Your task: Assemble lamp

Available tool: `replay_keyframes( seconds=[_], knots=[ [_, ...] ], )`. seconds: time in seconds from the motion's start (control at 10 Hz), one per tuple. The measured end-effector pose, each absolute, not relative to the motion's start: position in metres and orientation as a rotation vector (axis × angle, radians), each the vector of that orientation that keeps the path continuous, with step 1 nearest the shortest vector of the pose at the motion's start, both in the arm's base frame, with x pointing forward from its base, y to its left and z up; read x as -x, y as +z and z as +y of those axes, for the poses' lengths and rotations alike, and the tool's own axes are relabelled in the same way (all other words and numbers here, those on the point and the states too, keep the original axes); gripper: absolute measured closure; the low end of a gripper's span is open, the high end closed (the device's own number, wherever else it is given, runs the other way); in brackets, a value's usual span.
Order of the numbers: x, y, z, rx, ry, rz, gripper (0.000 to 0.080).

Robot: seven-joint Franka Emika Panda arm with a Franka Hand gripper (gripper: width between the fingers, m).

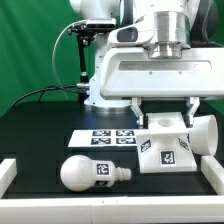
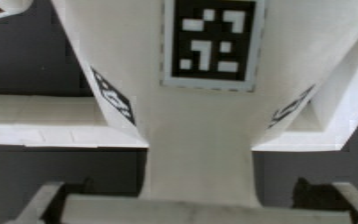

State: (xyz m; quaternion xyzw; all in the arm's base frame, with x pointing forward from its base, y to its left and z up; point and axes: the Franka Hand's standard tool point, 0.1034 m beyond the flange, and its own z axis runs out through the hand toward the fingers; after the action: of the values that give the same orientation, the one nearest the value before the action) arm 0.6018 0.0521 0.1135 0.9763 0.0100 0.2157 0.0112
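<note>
**Figure: Gripper closed on the lamp base, with the bulb and shade lying loose**

Exterior view. The white robot arm fills the upper middle and upper right of the frame, in front of a green backdrop. Its gripper hangs right of centre with its two dark fingers closed on the base. Directly beneath it, held above the black table, is the boxy base, tilted so that one tagged face looks toward the camera.

The tapered shade lies just beside the base, at the exterior view's right edge. The bulb lies on its side in the lower left of the frame. It is well apart from the base, and its narrow neck points toward the exterior view's right. The marker board lies flat near the centre, behind the bulb and to the left of the base.

Wrist view. The base appears as a white body with a tag on its facing surface and further tags on its flanks. The gripper straddles it, and its fingers are closed against the white surface. The jaws are therefore closed on the base and hold it.
</note>
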Motion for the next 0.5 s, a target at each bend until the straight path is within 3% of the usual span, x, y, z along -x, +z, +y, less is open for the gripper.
replay_keyframes(
  seconds=[0.5],
  knots=[
    [-0.611,0.076,0.074,-3.036,0.689,0.073,0.0269]
  ],
)
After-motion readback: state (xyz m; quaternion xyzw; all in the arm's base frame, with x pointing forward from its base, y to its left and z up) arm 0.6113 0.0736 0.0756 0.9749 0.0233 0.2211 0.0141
